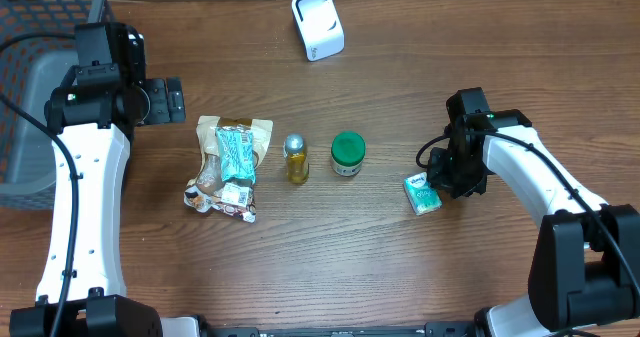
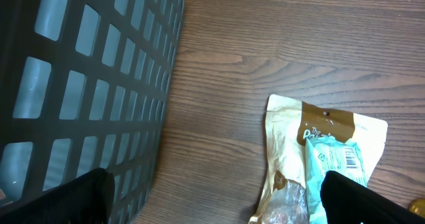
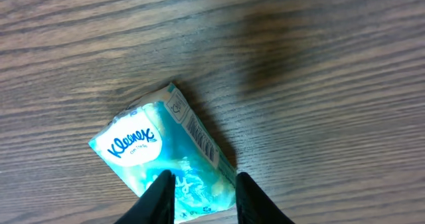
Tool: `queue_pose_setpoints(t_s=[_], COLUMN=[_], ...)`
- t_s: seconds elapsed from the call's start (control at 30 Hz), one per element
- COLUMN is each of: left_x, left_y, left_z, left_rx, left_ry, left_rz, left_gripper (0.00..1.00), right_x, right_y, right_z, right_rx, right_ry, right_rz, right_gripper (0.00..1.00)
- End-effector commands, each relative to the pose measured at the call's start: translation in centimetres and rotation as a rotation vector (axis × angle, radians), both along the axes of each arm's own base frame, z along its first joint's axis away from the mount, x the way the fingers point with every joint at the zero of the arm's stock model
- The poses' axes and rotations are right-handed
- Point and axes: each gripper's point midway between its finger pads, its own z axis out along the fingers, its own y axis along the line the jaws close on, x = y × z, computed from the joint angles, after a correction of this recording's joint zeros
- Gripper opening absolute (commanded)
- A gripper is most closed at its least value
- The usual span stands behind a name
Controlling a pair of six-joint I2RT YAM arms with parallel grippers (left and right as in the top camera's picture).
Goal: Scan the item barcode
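Teal Kleenex pack (image 3: 159, 154) lies at the table's (image 1: 330, 267) three o'clock, its end beneath the right gripper's (image 3: 202, 197) jaws; only that wrist view shows its barcode (image 3: 199, 134). Overhead alone shows the white scanner (image 1: 318, 24) at twelve o'clock. The left gripper's (image 2: 216, 197) jaws hang spread wide.

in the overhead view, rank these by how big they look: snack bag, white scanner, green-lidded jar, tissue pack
1. snack bag
2. white scanner
3. green-lidded jar and tissue pack: look about alike, so not ranked
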Motion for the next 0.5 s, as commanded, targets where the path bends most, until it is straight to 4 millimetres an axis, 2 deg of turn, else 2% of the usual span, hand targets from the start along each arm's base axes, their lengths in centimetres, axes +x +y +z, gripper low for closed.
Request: queue_pose_setpoints(t_s=[0.0,0.3,0.47], left_x=[0.2,0.2,0.2], left_y=[0.1,0.1,0.1], left_z=[1.5,1.5,1.5], left_rx=[0.019,0.019,0.019], left_ry=[-0.037,-0.037,-0.037], left_rz=[-0.012,-0.012,-0.012], left_gripper=[1.00,0.99,1.00], right_x=[-0.2,0.0,0.4], right_y=[-0.2,-0.3,-2.5], right_z=[-0.2,-0.2,-0.2], right_rx=[-0.009,-0.012,-0.141], right_ry=[0.001,-0.004,-0.025], right_rz=[-0.001,-0.002,-0.080], right_gripper=[0.28,0.28,0.22])
